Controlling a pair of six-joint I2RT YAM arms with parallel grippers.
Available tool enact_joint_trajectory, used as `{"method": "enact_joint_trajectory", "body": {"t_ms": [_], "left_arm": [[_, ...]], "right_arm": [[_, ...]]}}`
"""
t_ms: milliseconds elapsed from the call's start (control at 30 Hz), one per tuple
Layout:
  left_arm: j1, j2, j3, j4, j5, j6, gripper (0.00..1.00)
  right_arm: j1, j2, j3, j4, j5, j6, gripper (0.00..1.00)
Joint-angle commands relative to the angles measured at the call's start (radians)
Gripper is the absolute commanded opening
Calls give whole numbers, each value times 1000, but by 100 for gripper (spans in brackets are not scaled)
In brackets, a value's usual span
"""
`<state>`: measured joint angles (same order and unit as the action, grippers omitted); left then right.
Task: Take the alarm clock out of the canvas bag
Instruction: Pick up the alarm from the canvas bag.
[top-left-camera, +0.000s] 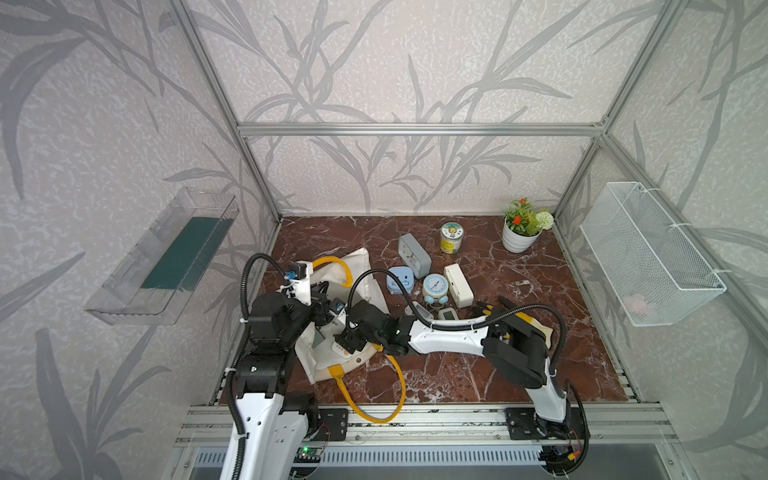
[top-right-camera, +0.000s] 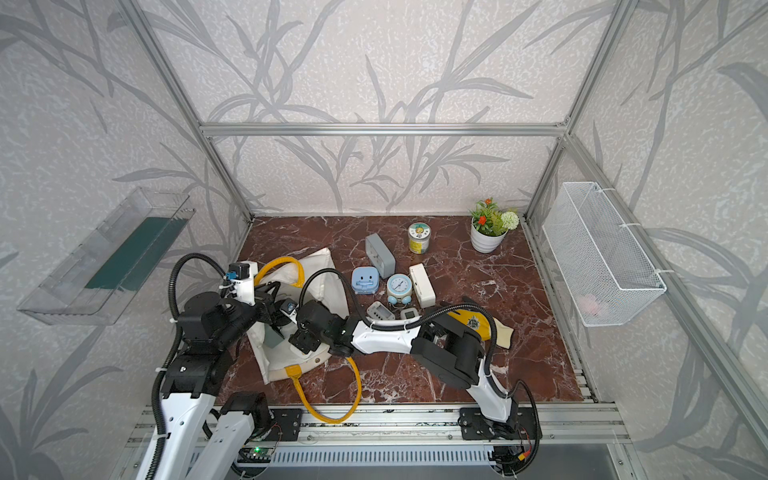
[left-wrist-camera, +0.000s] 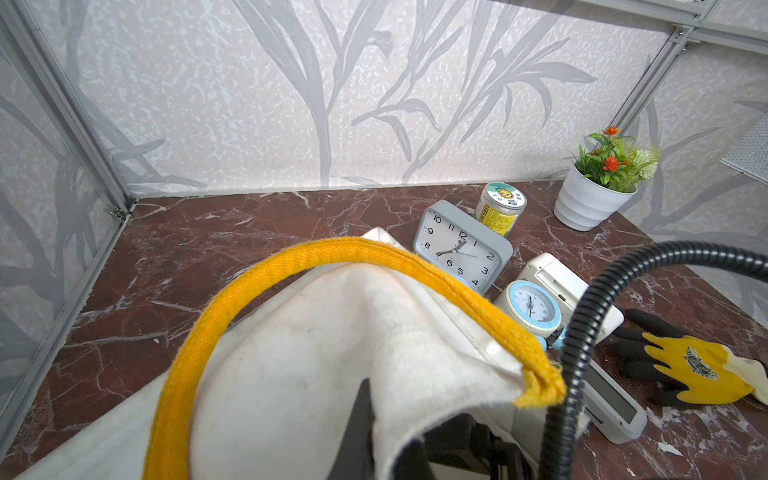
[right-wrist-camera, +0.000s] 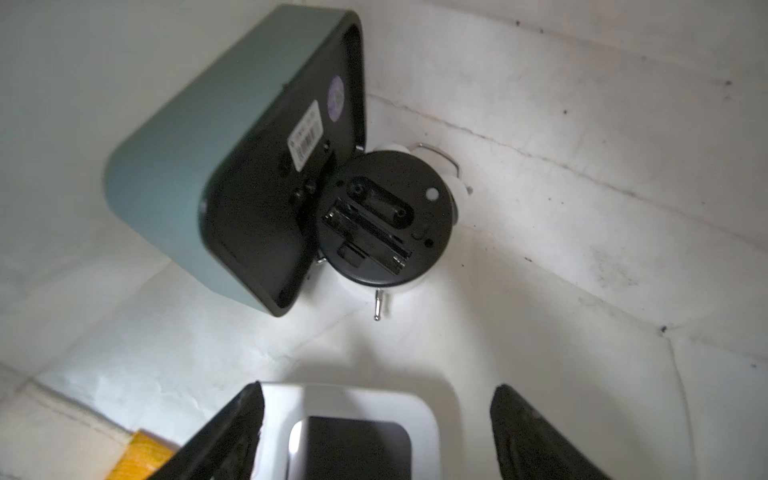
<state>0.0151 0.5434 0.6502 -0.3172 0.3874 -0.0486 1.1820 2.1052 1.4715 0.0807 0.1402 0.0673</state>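
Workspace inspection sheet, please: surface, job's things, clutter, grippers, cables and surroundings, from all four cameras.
Surface: marble tabletop, crowded.
Job's things: canvas bag lying, mouth open; green clock, black-backed round clock and white clock inside.
Clutter: grey clock, blue-rimmed clock, jar, potted plant, glove.
Grippers: left gripper shut on the bag's rim; right gripper open inside, straddling the white clock.
Cables: black conduit arcs over the bag; yellow handle loops past the front edge.
Surroundings: clear tray and wire basket on the walls.

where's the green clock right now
The green clock sits inside the canvas bag at front left of the table, beside a round black-backed clock in the right wrist view.
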Motion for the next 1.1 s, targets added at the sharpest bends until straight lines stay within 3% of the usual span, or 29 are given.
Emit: {"method": "enact_joint_trajectory", "body": {"t_ms": [0, 367, 633, 1067], "left_arm": [[-3, -19, 14, 34, 12, 14, 0], [-2, -8, 20, -22, -80, 25, 0], [-3, 0, 26, -39, -99, 13, 0], [-3, -19, 12, -41, -121, 15, 0]], "right_arm": [[-11, 4, 64, -168, 22, 91, 87], [-15, -40, 82, -380, -214, 269, 88], [-19, 61, 277, -563, -202, 446, 97], [-18, 209, 445, -709, -127, 531, 97]]}}
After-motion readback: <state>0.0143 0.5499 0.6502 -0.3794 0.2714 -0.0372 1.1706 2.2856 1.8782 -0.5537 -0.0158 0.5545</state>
